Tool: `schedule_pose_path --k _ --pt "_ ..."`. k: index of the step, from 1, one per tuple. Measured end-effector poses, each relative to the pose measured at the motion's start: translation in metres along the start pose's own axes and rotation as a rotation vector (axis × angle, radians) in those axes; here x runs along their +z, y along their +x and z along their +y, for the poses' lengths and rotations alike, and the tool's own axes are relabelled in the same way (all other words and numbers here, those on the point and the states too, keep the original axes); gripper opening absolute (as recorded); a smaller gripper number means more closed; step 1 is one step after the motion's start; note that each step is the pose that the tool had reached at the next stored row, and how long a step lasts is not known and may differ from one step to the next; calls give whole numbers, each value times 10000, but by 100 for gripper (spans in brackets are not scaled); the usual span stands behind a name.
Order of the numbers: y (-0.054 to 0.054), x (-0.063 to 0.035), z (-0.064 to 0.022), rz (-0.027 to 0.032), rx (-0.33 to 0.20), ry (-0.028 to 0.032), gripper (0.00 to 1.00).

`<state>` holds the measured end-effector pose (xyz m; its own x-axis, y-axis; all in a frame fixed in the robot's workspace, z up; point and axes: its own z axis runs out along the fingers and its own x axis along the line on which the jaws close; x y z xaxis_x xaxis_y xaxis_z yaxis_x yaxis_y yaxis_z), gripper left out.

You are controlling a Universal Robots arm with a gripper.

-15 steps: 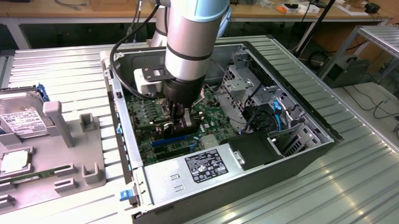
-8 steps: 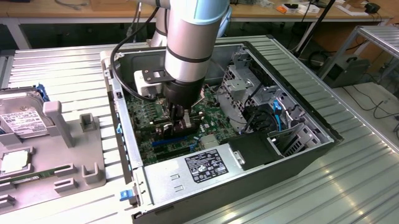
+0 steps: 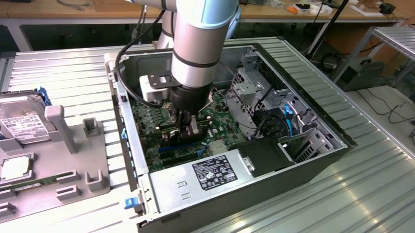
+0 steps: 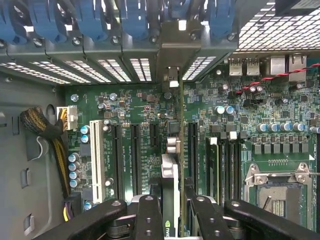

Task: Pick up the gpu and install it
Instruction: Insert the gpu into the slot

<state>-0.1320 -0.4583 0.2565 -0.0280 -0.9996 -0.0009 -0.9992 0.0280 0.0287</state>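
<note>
The gpu [image 4: 170, 177] shows edge-on in the wrist view, a thin card with a silver end bracket that stands upright over a long black slot of the green motherboard [image 4: 145, 107]. My gripper [image 4: 172, 220] is shut on it, with one black finger [image 4: 149, 217] on each side of the card. In the exterior view the gripper [image 3: 188, 127] reaches down into the open computer case [image 3: 311, 116], low over the motherboard [image 3: 152, 121]. There the arm and the fingers hide most of the card.
Blue slot latches [image 4: 90, 20] and vented slot covers line the case's rear wall ahead of the card. A white slot [image 4: 96, 160], a cable bundle [image 4: 45, 130] and the CPU socket [image 4: 280, 190] flank it. A power supply [image 3: 207, 174], a drive cage [image 3: 253, 92] and a grey tray holding a hard drive [image 3: 23, 124] are nearby.
</note>
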Motion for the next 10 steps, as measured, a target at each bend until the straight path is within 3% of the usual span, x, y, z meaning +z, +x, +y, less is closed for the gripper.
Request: schedule_pose_path --k 10 --pt "0 35 -1 -4 0 2 27"
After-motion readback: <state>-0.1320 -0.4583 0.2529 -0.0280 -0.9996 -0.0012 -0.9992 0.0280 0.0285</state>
